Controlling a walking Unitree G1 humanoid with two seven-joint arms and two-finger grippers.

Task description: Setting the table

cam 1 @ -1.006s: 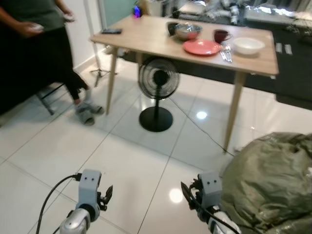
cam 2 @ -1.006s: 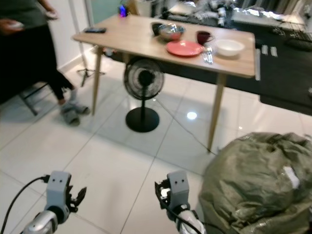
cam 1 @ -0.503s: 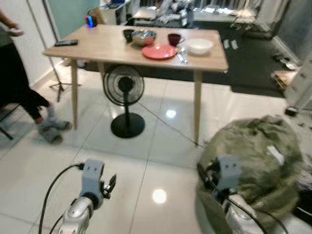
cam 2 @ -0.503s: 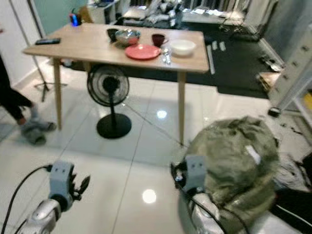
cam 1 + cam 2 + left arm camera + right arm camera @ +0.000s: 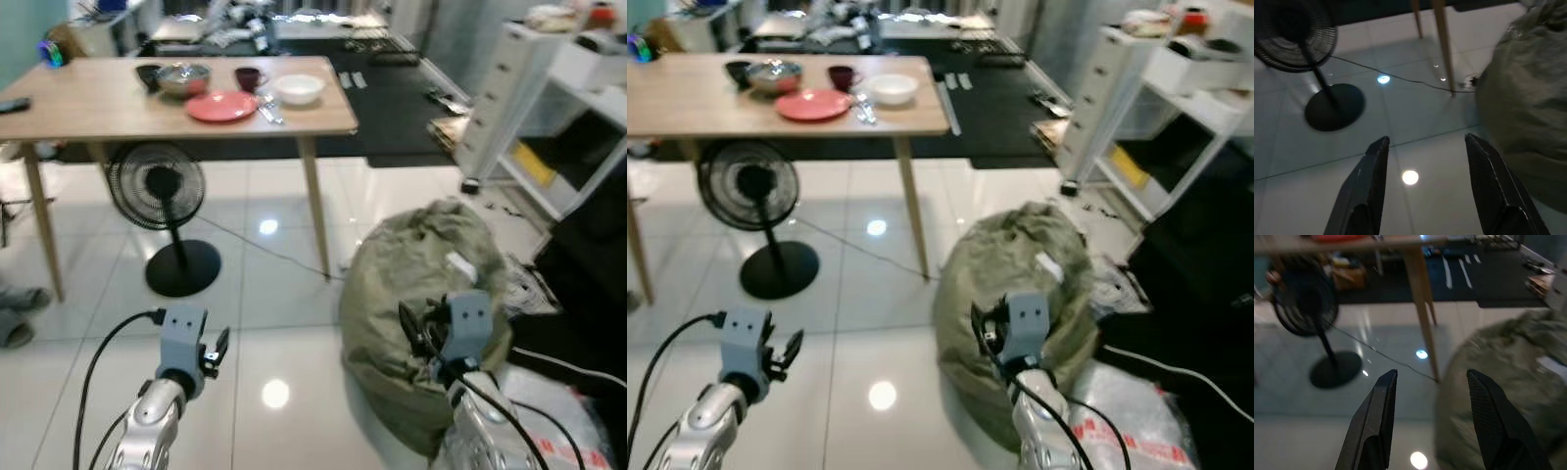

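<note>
A wooden table (image 5: pixel 98 93) stands at the far left of the room. On its right half sit a dark bowl (image 5: pixel 147 73), a steel bowl (image 5: pixel 184 78), a red plate (image 5: pixel 220 106), a dark red mug (image 5: pixel 246 77), a white bowl (image 5: pixel 299 88) and some cutlery (image 5: pixel 267 110). My left gripper (image 5: pixel 1426 138) hangs low over the white floor tiles, open and empty. Beside a green beanbag, my right gripper (image 5: pixel 1432 373) is also low, open and empty. Both are well short of the table.
A black pedestal fan (image 5: pixel 157 186) stands under the table, its cable running across the floor. The big green beanbag (image 5: pixel 426 284) lies right in front of my right arm. White shelving (image 5: pixel 509 88) and clutter are at the right. A grey slipper (image 5: pixel 15 318) lies at the left edge.
The camera has swung to the right: the table has slid to the left of the picture, the person is out of view, and the shelving has come in. Both grippers stay low and open.
</note>
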